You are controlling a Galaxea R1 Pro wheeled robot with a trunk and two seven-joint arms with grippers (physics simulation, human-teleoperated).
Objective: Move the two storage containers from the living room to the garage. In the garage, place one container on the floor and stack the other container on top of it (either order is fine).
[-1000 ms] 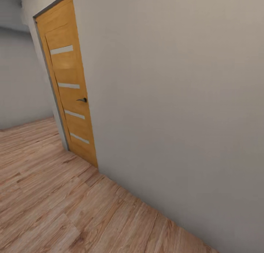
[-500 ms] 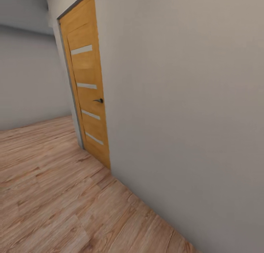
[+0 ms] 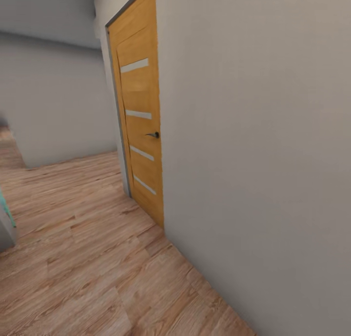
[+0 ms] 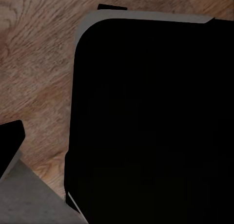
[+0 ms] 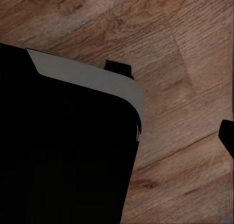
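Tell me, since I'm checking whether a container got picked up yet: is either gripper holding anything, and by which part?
It cannot be told: the wrist views show wood floor and a black body.

An orange wooden door [image 3: 139,116] with a dark handle [image 3: 153,135] stands shut in a grey wall [image 3: 253,131]

Item 1, left arm: wrist pointed downward, close beside robot's own black base [image 4: 151,121]; base corner rounded, grey-rimmed. Left gripper [image 4: 9,145]: black tip seen at frame edge, apart from base; jaw spacing could not be told.

Item 2, right arm: wrist likewise pointed downward, beside opposite rounded, grey-rimmed corner of same base [image 5: 63,156]. Right gripper [image 5: 228,136]: black tip at frame edge, apart from base; jaw spacing could not be told.
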